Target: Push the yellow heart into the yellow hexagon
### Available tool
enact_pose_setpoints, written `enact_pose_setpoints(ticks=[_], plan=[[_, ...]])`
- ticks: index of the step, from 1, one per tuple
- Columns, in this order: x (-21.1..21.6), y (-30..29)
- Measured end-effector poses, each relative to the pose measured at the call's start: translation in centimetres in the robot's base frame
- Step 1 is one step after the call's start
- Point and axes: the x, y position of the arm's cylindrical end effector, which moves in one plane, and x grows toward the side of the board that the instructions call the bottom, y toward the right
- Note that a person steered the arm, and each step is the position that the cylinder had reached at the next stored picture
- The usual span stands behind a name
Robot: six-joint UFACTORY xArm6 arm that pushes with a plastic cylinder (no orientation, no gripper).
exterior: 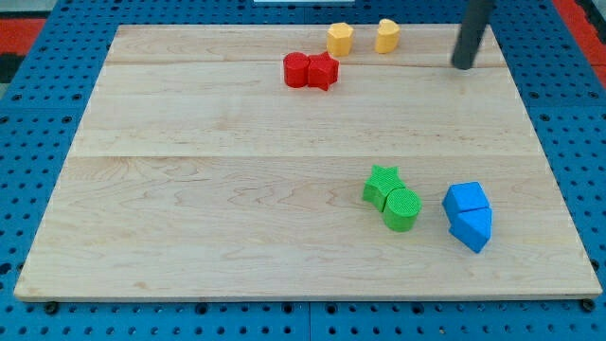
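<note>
The yellow heart (386, 36) sits near the view's top, right of centre. The yellow hexagon (341, 39) stands a short gap to its left, apart from it. My tip (463, 66) is on the board to the right of the heart and slightly lower in the view, well clear of it. The dark rod rises from the tip up out of the view's top edge.
A red cylinder (297, 70) and a red star (323, 70) touch each other just below the hexagon. A green star (383, 184) and green cylinder (402, 208) sit at the lower right, with two blue blocks (468, 215) beside them. The wooden board (189, 189) lies on a blue pegboard.
</note>
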Motion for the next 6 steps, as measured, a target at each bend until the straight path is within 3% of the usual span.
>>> enact_pose_setpoints(ticks=[1,2,6], plan=[[-4.1,2.1],[-5.8,-2.2],[-6.0,-33.2]])
